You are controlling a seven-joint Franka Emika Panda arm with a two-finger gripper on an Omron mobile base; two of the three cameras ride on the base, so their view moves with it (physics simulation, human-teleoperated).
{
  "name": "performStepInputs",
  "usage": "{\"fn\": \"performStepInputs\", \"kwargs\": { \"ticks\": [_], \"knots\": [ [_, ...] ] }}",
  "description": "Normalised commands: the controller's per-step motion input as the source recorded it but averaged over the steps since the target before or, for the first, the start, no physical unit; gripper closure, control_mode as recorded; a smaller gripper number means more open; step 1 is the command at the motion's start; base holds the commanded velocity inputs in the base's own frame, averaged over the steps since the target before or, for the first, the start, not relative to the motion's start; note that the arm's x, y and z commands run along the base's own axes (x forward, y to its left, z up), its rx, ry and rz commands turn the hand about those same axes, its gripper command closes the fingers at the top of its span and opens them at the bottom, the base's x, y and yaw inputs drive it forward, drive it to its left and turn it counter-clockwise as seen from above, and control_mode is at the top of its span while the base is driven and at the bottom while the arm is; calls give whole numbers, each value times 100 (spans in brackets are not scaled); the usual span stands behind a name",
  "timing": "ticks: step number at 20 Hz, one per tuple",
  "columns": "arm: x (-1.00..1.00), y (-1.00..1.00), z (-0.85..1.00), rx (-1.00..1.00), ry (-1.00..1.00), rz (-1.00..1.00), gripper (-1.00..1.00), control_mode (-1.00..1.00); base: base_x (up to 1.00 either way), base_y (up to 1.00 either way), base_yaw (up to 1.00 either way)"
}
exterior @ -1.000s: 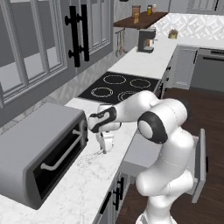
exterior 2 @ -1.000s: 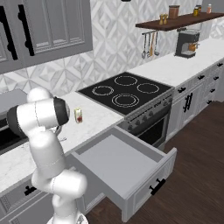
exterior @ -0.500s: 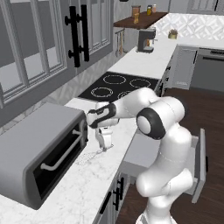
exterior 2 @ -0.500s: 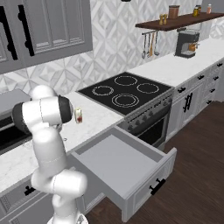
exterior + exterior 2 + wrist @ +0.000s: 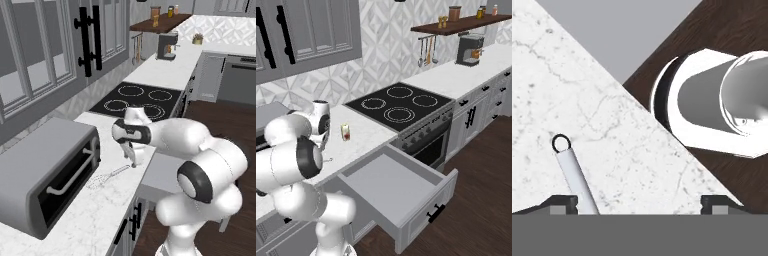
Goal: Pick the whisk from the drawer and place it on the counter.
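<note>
Whisk, a small thin silvery-grey metal one (image 5: 111,175), lies flat on the long white marble worktop (image 5: 100,210), between the grey box-shaped toaster oven (image 5: 42,175) and the worktop's front edge. Its slim straight handle points toward the robot's pincer (image 5: 134,160), and its faint wire-loop head points toward the toaster oven.

The shallow grey box drawer (image 5: 401,192) stands pulled out below the worktop with nothing visible inside. Beyond it sits the black glass cooktop with 4 ring burners (image 5: 398,102). A small yellow-white bottle (image 5: 346,132) stands on the marble near the arm.

The pincer hangs just above the handle end, jaws spread wide and holding nothing. In the hand view its 2 dark fingertips (image 5: 562,202) sit well apart, and the handle, with a small ring at its tip, runs up beside 1 of them.

Judging by where it rests, placing looks done. The whisk would likely handle as light, with a stiff, smooth, possibly slippery handle and springy wires; the handle's middle is the safest place to grip.
</note>
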Motion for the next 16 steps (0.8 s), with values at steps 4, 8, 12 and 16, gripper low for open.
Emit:
{"fn": "performStepInputs", "kwargs": {
  "ticks": [4, 8, 12, 16],
  "knots": [
    [-96, -100, 77, 19, -11, 0, -100, -100, 0, 0, 0],
    [-69, -100, 87, 13, -2, 0, -100, -100, 0, 0, 0],
    [-40, -100, 87, 9, 0, 0, -100, -100, 0, 0, 0],
    [-2, -100, 47, 15, -1, 0, -100, -100, 0, 0, 0]
  ]
}}
